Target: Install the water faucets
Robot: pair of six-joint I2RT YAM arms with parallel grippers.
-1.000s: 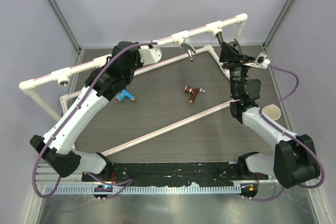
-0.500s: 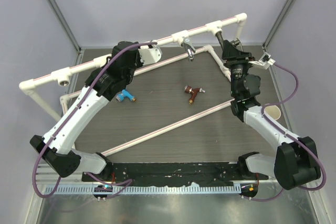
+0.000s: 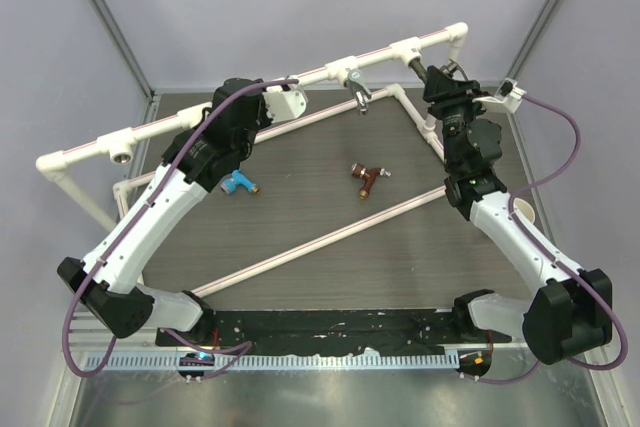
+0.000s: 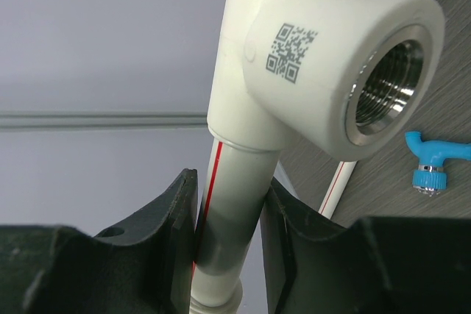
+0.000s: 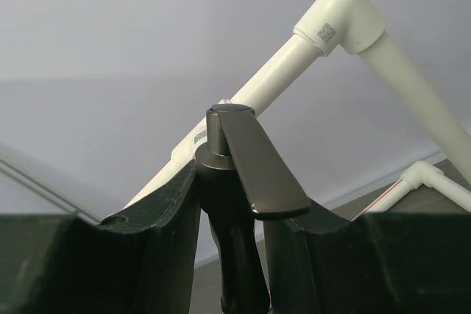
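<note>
We are clamping the dark faucet (image 5: 234,259) in our right gripper (image 5: 232,204) at one o'clock, beside the white pipe (image 5: 272,71), taking its likely rigid, slick metal body below the lever (image 5: 257,174), while our left gripper (image 4: 228,215) is squeezing that pipe at eleven o'clock.

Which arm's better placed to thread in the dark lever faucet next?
Right. The right hand is shut on the dark faucet, just below a rail tee. The left hand grips the pipe under an empty tee socket, holding no faucet.
</note>
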